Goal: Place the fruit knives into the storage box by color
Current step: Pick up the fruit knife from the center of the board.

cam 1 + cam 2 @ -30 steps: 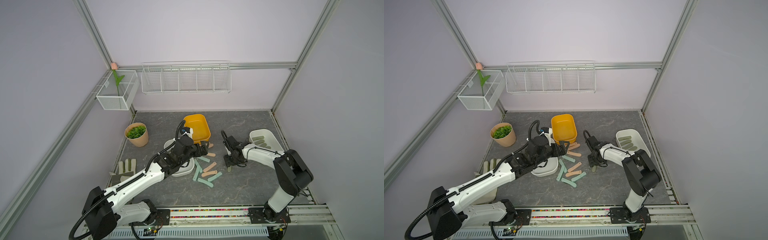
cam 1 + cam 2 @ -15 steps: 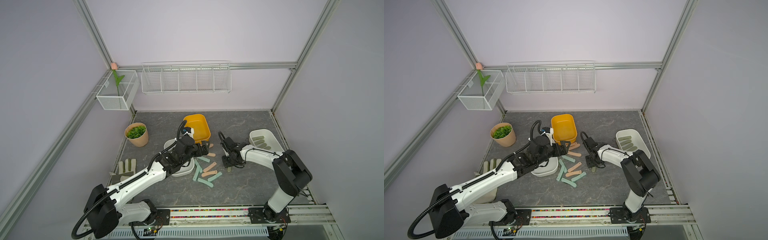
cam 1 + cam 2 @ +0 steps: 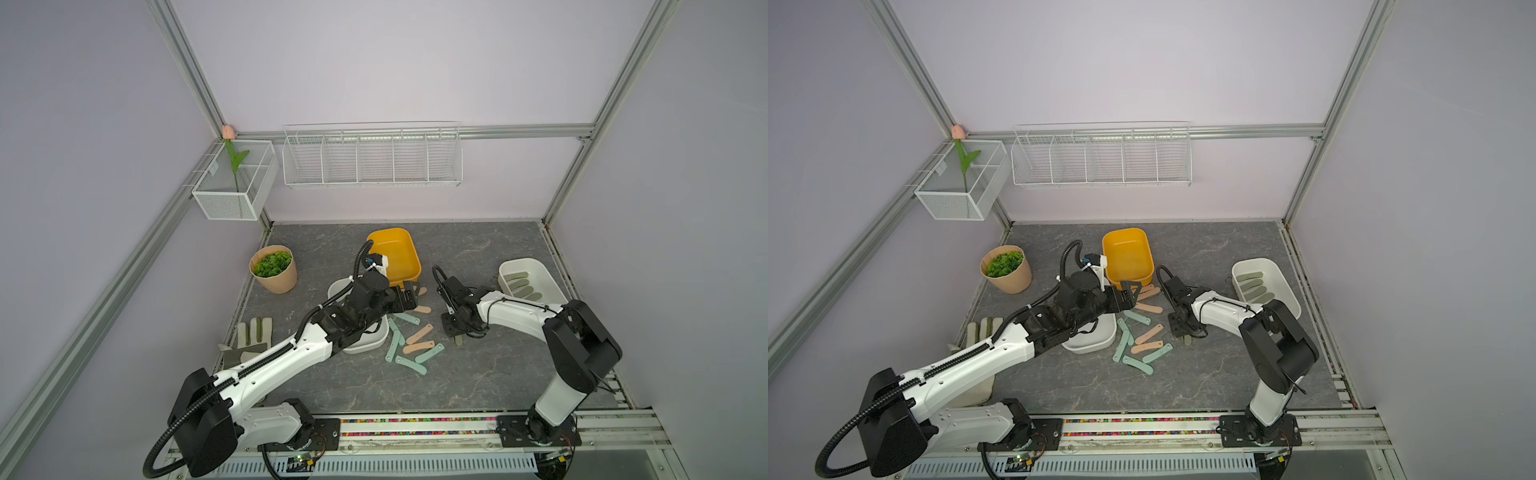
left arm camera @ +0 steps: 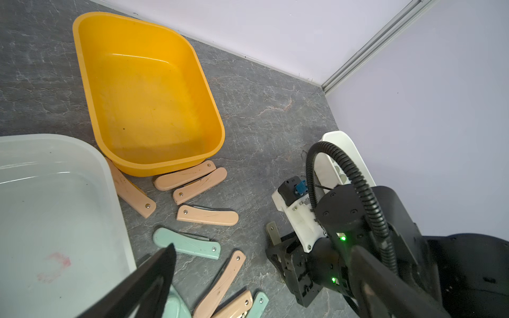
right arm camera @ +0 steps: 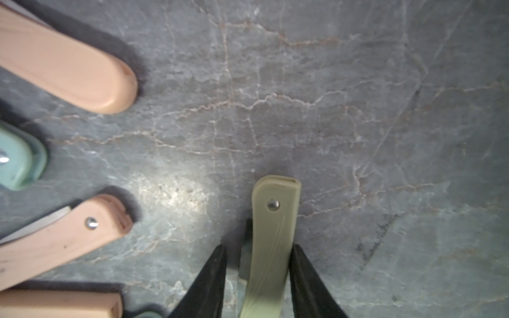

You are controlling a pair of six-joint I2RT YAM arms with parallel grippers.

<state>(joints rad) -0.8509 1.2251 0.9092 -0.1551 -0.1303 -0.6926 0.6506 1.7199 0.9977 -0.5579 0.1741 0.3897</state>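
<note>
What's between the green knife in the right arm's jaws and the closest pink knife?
Only bare grey table lies between the olive knife and the nearest peach knife, as the right wrist view shows.

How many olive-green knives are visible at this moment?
5. Four olive knives lie side by side in the white box on the robot's right. The fifth olive knife is between the right gripper's jaws. More may be hidden.
</note>
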